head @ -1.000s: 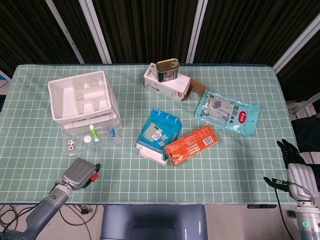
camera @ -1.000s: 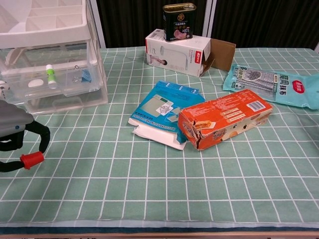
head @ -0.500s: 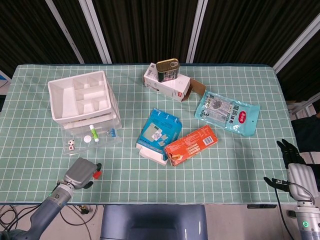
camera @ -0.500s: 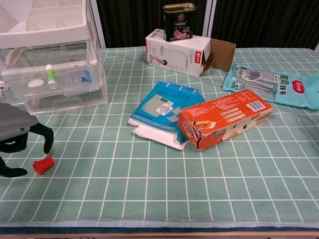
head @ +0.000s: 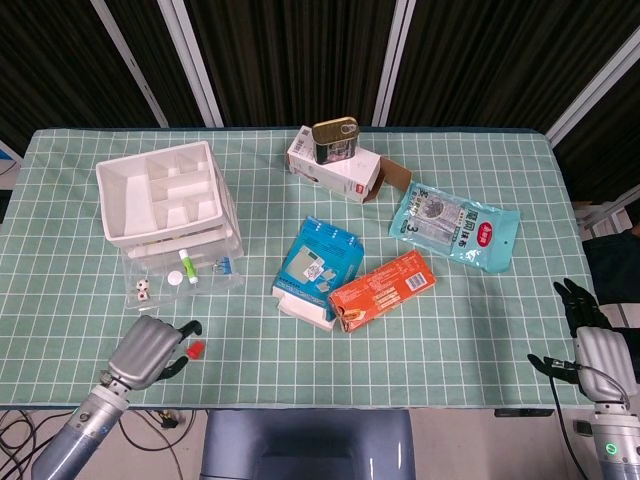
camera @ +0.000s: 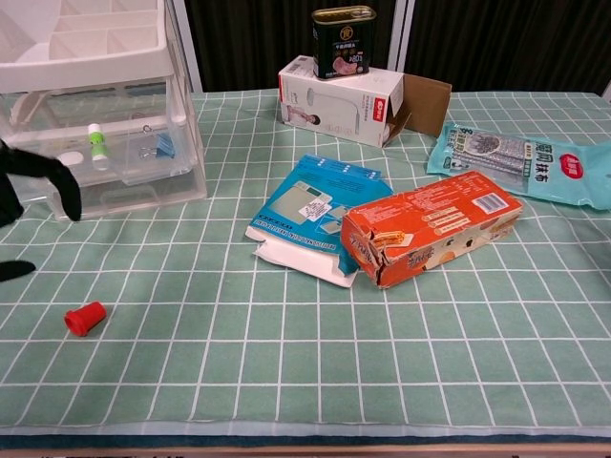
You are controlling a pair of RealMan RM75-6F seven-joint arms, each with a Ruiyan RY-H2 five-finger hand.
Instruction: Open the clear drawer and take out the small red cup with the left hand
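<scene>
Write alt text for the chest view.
A small red cup lies on its side on the green checked table, apart from the left robot hand above it. Behind stands a clear drawer unit; an orange box lies at centre.

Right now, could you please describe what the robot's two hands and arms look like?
The left hand has a grey metallic back and black fingers, on a blue-grey forearm. The right hand looks alike: black fingers, silver-grey body, thin black cables at the wrist, and a small green light on the forearm.

left robot hand [camera: 29, 205] cut by chest-view edge, dice [head: 142, 291] prob., tiny
</scene>
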